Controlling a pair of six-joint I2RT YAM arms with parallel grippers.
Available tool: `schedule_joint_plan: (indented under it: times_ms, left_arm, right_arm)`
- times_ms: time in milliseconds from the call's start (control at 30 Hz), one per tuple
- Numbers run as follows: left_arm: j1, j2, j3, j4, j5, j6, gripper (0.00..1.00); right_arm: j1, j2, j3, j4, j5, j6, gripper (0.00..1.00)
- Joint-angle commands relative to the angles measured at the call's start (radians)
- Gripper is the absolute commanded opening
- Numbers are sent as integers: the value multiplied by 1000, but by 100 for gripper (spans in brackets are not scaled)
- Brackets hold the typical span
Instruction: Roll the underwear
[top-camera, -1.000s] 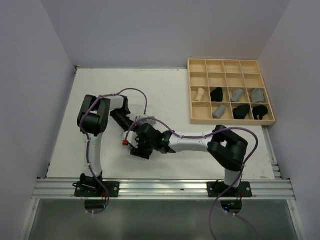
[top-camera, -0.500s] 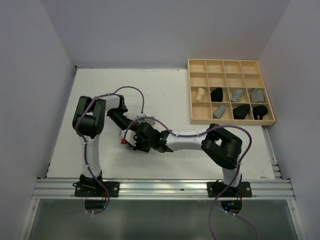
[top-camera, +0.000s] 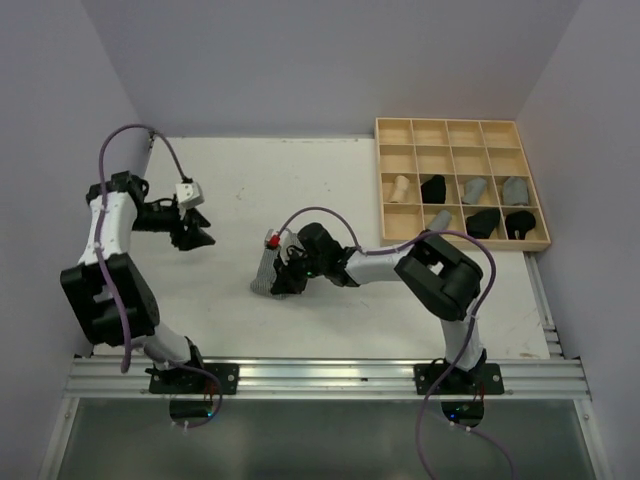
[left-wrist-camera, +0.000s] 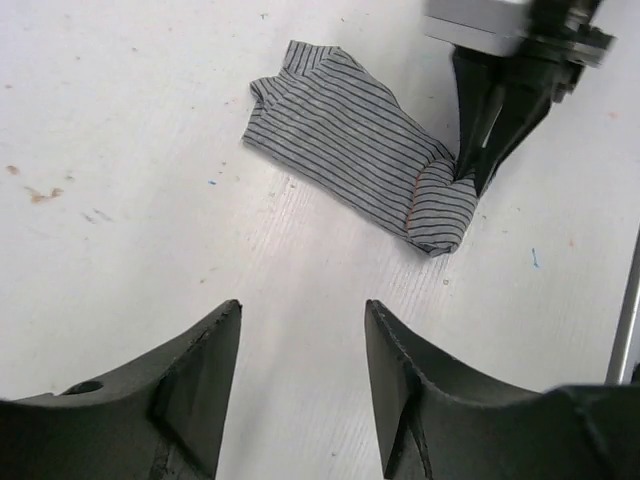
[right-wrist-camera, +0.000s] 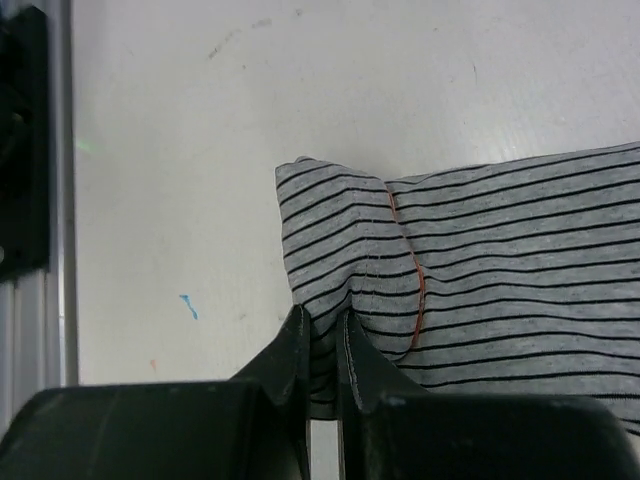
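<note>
Looking back a second, both arms were bunched together mid-desk with the cloth buried under them, and now the left arm has swung way out to the left side and lifted off, so the striped underwear (left-wrist-camera: 345, 150) is in plain sight for the first time. The right arm has stayed on it, in nearly the same place as before. The piece, grey with thin dark stripes, lies on the white desk (top-camera: 330, 180) a bit left of centre and toward the near side, not far from the front rail (top-camera: 330, 375) but not touching it. There's plenty of bare desk behind it and off to the left, and the left gripper (top-camera: 198, 238) is well apart from it now, hanging over the left part of the desk. The tray (top-camera: 379, 185) sits in the far right corner, well away from all this, with seven rolled pieces (top-camera: 433, 187) in its two near rows: one tan, three grey, three black. The left gripper is released, jaws spread with nothing but desk between them in its own camera. The right gripper (right-wrist-camera: 322, 325) is clenched on the underwear, pinching a bit of cloth right at the edge of one end. That end is curled over into a small fat fold with an orange seam line running across it, while the rest of the garment lies flat on the desk, stretching away from the right gripper.
</note>
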Motion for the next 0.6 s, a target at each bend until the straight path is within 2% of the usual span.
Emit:
schedule_joint_plan:
  times_ms: [0, 133, 200, 267, 400, 567]
  left_arm:
    - [29, -181, -161, 31, 49, 193, 57]
    - [18, -414, -404, 164, 6, 281, 62]
    - [-21, -530, -522, 207, -36, 328, 63]
    - [-87, -629, -631, 310, -79, 315, 65]
    - [-235, -708, -769, 518, -158, 249, 68]
    - [-351, -650, -820, 655, -208, 185, 69]
  right_arm:
    - [-37, 127, -8, -50, -137, 189, 0]
    - [-78, 246, 83, -54, -249, 291, 0]
    - [-92, 301, 92, -7, -308, 369, 0]
    - [-113, 330, 98, 28, -341, 443, 0]
    - [-136, 370, 104, 96, -377, 517, 0]
    - [-144, 408, 147, 47, -388, 529, 0]
